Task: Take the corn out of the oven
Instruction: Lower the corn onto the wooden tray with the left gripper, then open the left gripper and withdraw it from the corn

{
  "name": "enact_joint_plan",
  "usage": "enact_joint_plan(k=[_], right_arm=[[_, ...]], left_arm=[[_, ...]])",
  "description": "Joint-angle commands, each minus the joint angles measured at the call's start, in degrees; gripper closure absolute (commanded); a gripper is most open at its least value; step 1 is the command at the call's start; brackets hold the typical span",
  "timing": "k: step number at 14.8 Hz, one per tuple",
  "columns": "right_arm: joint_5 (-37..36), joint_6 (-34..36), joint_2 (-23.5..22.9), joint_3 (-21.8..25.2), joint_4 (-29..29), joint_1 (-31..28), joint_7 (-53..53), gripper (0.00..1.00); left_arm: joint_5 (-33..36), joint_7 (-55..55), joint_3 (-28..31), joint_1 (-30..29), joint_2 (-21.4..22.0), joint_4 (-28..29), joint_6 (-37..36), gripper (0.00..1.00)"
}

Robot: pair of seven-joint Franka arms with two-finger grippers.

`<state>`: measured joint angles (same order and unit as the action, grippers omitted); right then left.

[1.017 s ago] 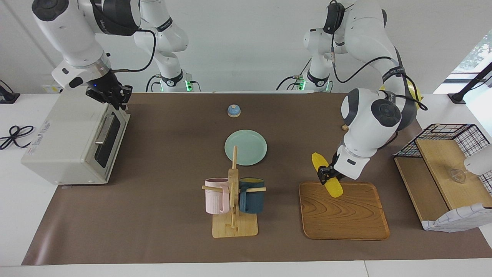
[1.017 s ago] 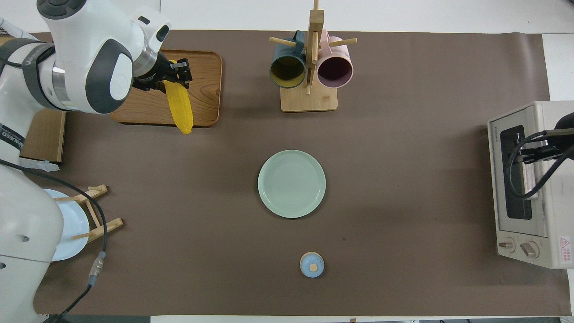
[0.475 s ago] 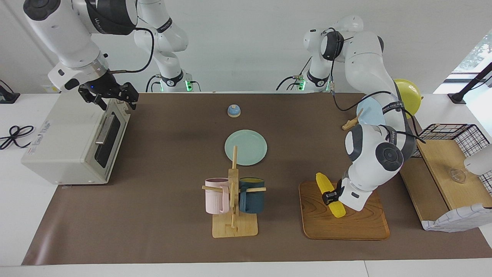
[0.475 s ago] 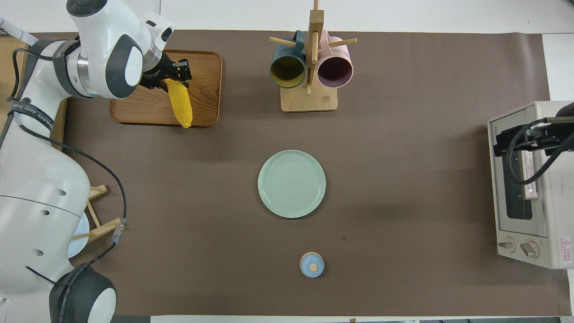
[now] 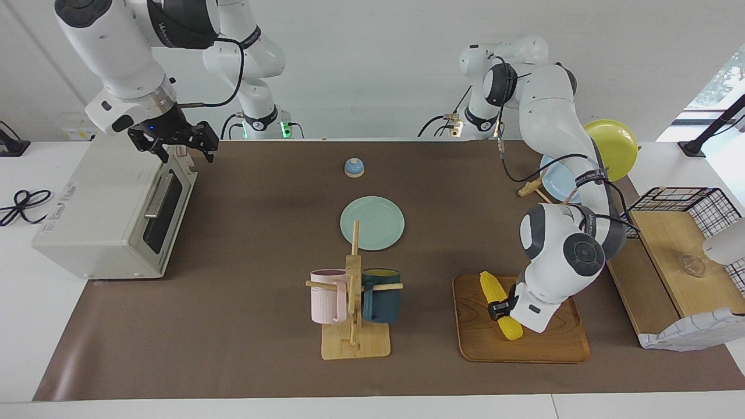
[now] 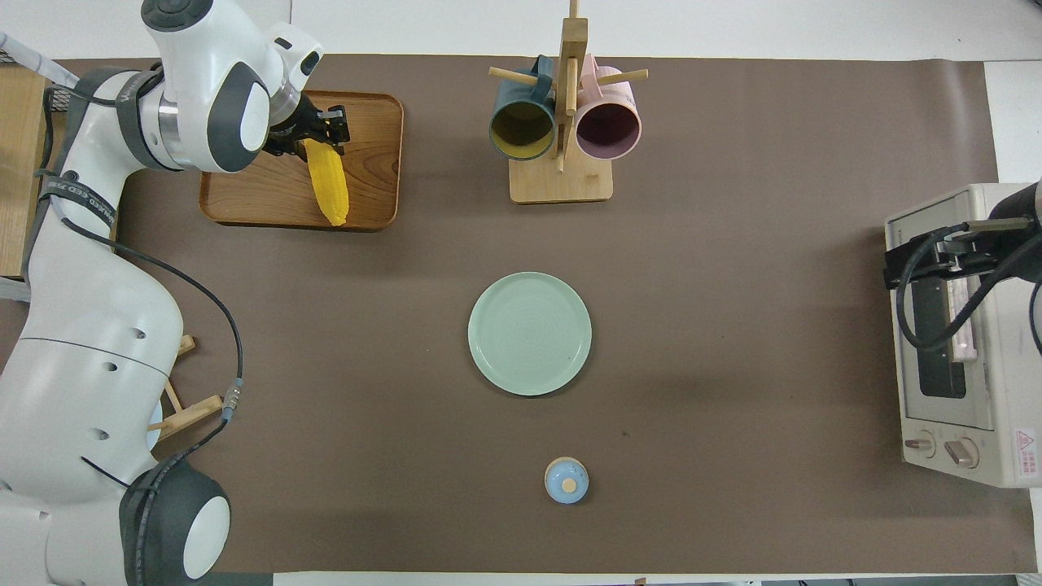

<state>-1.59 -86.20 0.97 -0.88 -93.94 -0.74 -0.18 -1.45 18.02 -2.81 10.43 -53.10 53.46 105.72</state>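
Since the earlier frames we saw the left gripper [image 5: 499, 309] carry the corn [image 5: 499, 304] down from above the wooden tray's [image 5: 524, 343] nearer rim until the cob lay on the tray, while the right gripper [image 5: 176, 146] lifted off the oven [image 5: 99, 215] door's top edge and spread its fingers wide. The left gripper's fingers were pinched on the corn (about midway along the cob, as far as we could judge), and the cob lay slantwise beneath them, its tapered end pointing toward the robots. The right gripper hovered over the upper corner of the oven, holding nothing; the oven's dark glass door [image 5: 166, 205] stood shut below it. Toward the right arm's end from the left gripper stood a wooden mug rack [image 5: 354, 302] with a pink mug [image 5: 327, 295] and a dark blue mug [image 5: 381, 295]. A pale green plate [image 5: 372, 223] and a small blue knobbed lid [image 5: 354, 167] lay between the two grippers.
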Motion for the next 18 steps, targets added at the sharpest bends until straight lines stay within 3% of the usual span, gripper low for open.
enact_joint_plan(k=[1,4,5,6,14,15,18], right_arm=[[-0.3,-0.5,0.3,0.8,-0.9,-0.2,0.5,0.0],[0.0,-0.2,0.7,0.8,-0.9,-0.2,0.5,0.0],[0.0,-0.4,0.8,0.8,-0.9,-0.2,0.5,0.0],[0.0,-0.4,0.8,0.8,-0.8,-0.2,0.5,0.0],[0.3,0.9,1.6,0.4,-0.2,-3.3,0.4,0.0],[0.2,0.8,1.6,0.4,-0.1,-3.2,0.3,0.0],[0.3,0.7,1.6,0.3,-0.1,-3.2,0.1,0.0]], left_arm=[[1.4,-0.7,-0.1,-0.2,-1.7,-2.8,0.4,1.0],[1.6,-0.7,1.8,1.0,-1.0,-2.6,0.5,1.0],[1.5,-0.7,1.7,1.0,-0.4,-2.5,0.5,0.45],[1.4,-0.7,1.6,1.1,0.5,-2.2,0.4,0.0],[-2.1,-0.7,1.5,0.6,7.5,1.6,-2.3,0.0],[-2.0,-0.8,1.5,0.5,10.0,3.0,-2.9,0.0],[-1.9,-0.7,1.6,-0.6,24.2,16.6,-5.5,0.0]])
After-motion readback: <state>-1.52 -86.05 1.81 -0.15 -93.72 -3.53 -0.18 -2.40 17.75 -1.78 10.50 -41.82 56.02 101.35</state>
